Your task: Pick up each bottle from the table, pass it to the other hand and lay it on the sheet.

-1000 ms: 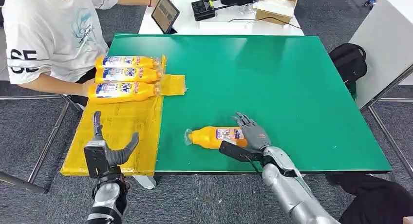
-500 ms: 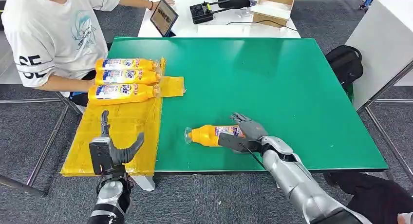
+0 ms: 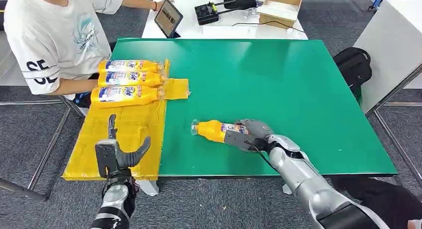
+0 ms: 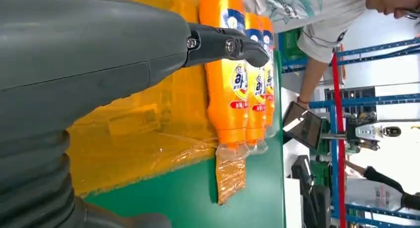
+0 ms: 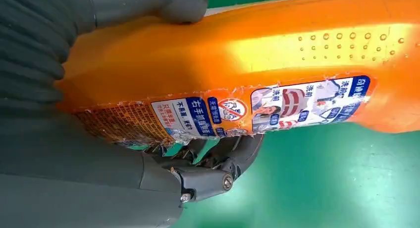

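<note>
The three orange bottles (image 3: 128,80) lying on the yellow sheet (image 3: 119,134) have blue labels that say "Tide". The bottle (image 5: 277,69) in the right hand (image 5: 64,153) has a label with Chinese writing and a red no-sign. The person's white shirt (image 3: 54,35) has black letters "SE" on the sleeve.

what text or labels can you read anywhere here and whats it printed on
"Tide", just legible: blue labels of the three bottles on the sheet.
"洗前" and "右手抓…", partly legible; remaining print too small: label of the bottle held by the right hand.
"SE", cut off by a fold: sleeve of the person's white shirt.
Tablet screen: unreadable.
</note>
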Motion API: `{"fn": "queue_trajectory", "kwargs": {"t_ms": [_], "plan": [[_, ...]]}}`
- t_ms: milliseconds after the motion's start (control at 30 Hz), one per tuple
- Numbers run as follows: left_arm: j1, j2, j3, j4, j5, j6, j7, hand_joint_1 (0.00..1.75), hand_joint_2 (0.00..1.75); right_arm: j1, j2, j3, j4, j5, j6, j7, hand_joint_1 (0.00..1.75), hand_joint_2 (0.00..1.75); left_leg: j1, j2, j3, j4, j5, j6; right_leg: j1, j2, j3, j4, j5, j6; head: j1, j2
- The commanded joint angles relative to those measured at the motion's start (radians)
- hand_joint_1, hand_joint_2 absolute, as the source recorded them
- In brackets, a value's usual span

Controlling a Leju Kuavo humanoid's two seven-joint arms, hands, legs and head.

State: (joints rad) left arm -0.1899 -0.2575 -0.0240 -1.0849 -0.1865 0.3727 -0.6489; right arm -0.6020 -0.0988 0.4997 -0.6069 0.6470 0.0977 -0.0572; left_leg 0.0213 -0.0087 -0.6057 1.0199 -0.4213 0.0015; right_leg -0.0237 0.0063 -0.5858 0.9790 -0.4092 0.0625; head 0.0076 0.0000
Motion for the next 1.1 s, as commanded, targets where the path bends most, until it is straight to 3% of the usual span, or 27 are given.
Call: {"fn": "queue_trajectory", "kwargs": {"t_ms": [33,67,133,200,300,400,533,833,1100], "plan": [[-0.008,0.015,-0.004,0.035,0.011,0.002,0.006,0.0,1.75,0.117,0.015,-0.04,-0.011,-0.086,-0.095,-0.051,1.75,1.75,0.001,-0.004,0.0,-0.004,0.002,0.001,0.002,-0.005,0.002,-0.004,0.001,-0.004,0.0,0.0],[0.005,0.013,0.0,0.015,0.013,0.002,0.003,0.0,1.75,0.161,0.047,-0.113,-0.113,-0.135,-0.192,-0.127,1.75,1.75,0.001,-0.002,0.001,-0.002,0.001,0.001,0.002,-0.004,0.003,-0.003,0.0,-0.003,0.0,0.0],[0.022,0.006,-0.003,-0.015,0.015,-0.01,0.002,0.0,1.75,0.235,0.078,-0.166,-0.303,-0.158,-0.256,-0.16,1.75,1.75,0.001,0.0,0.0,-0.003,0.0,0.001,0.002,-0.001,0.001,-0.003,0.0,-0.003,0.0,0.0],[0.025,0.004,-0.005,-0.019,0.014,-0.007,0.003,0.0,1.75,0.253,0.075,-0.165,-0.354,-0.151,-0.247,-0.128,1.75,1.75,0.001,0.0,-0.001,0.0,0.0,0.0,0.002,-0.001,0.011,-0.001,0.0,-0.002,0.001,0.0],[0.023,0.004,-0.005,-0.019,0.014,-0.007,0.004,0.0,1.75,0.257,0.068,-0.168,-0.353,-0.151,-0.247,-0.128,1.75,1.75,0.0,0.003,-0.006,-0.001,0.0,0.0,0.001,0.002,0.005,0.001,0.002,-0.002,0.0,0.0],[0.021,-0.005,-0.031,-0.032,0.027,-0.033,0.001,0.0,1.75,0.344,0.156,-0.308,-0.571,-0.257,-0.41,-0.346,1.75,1.75,0.0,0.002,-0.008,-0.001,0.0,0.0,0.001,-0.001,0.002,0.001,0.001,-0.004,0.0,0.0],[0.02,-0.012,-0.094,-0.061,0.085,-0.1,0.031,0.0,1.75,0.42,0.215,-0.359,-0.818,-0.295,-0.578,-0.44,1.75,1.75,0.0,0.001,-0.017,0.002,0.001,0.0,0.0,0.0,-0.005,0.004,0.0,-0.002,0.001,0.0],[0.038,0.01,-0.179,-0.148,0.18,-0.223,0.074,0.0,1.75,0.437,0.233,-0.365,-0.854,-0.281,-0.738,-0.574,1.75,1.75,0.0,0.001,-0.018,0.0,0.0,0.001,0.001,-0.001,-0.005,0.002,-0.001,-0.003,0.0,0.0],[0.066,0.027,-0.256,-0.23,0.212,-0.305,0.105,0.0,1.75,0.45,0.244,-0.305,-0.793,-0.258,-0.721,-0.592,1.75,1.75,0.0,0.001,-0.02,0.0,0.0,0.001,0.001,0.0,-0.008,0.001,0.001,-0.002,0.001,0.0]]}}
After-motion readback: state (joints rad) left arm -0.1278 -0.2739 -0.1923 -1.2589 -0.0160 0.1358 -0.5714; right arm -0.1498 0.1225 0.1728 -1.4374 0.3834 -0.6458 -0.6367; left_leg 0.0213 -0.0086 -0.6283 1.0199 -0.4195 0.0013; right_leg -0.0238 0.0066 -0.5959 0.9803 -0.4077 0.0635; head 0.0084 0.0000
